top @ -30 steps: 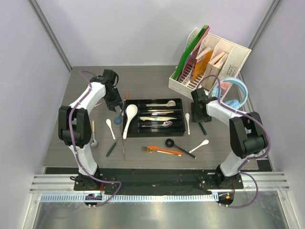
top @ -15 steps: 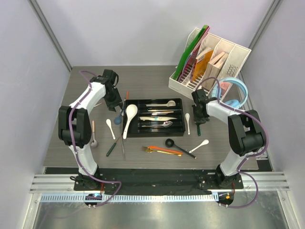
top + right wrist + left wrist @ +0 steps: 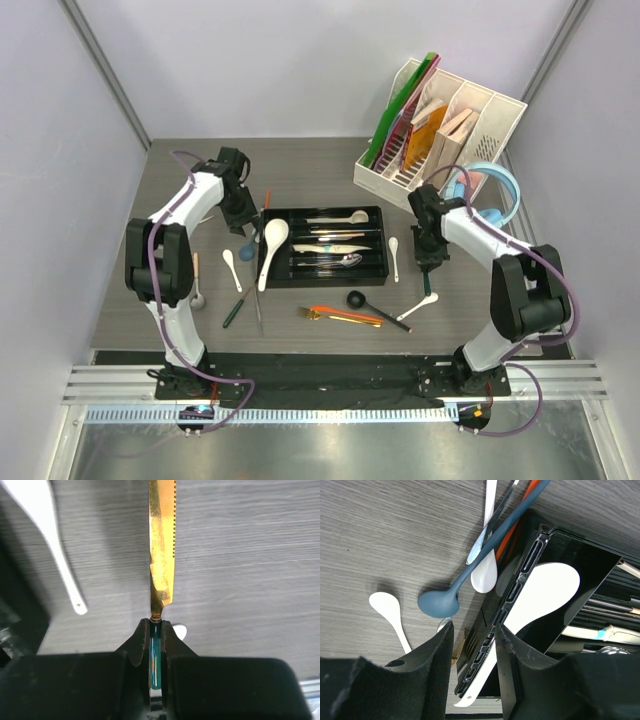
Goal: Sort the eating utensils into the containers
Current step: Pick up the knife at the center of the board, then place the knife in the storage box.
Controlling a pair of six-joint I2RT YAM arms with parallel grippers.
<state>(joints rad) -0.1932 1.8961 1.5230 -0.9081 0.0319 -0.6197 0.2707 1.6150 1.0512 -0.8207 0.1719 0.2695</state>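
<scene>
The black tray [image 3: 320,283] holds several steel and white utensils. My left gripper [image 3: 247,222] hangs at its left end, open [image 3: 474,627], its fingers above the table just left of the tray wall [image 3: 520,580] and the handle of a large white spoon [image 3: 545,587] lying over that wall. A blue spoon [image 3: 437,602] and a small white spoon [image 3: 387,607] lie on the table beside it. Right of the tray, my right gripper [image 3: 430,262] is shut [image 3: 156,625] on the green handle of a gold-bladed knife [image 3: 161,555], held just above the table. A white spoon [image 3: 45,530] lies to its left.
In front of the tray lie orange chopsticks [image 3: 345,314], a black spoon [image 3: 365,303] and a white spoon [image 3: 420,305]. A wooden-handled steel spoon [image 3: 197,285] lies at the left. The white organiser [image 3: 440,125] and blue headphones [image 3: 495,195] stand at the back right.
My right gripper has shut on the knife's green handle and shifted nearer with it. The left arm has stayed put.
</scene>
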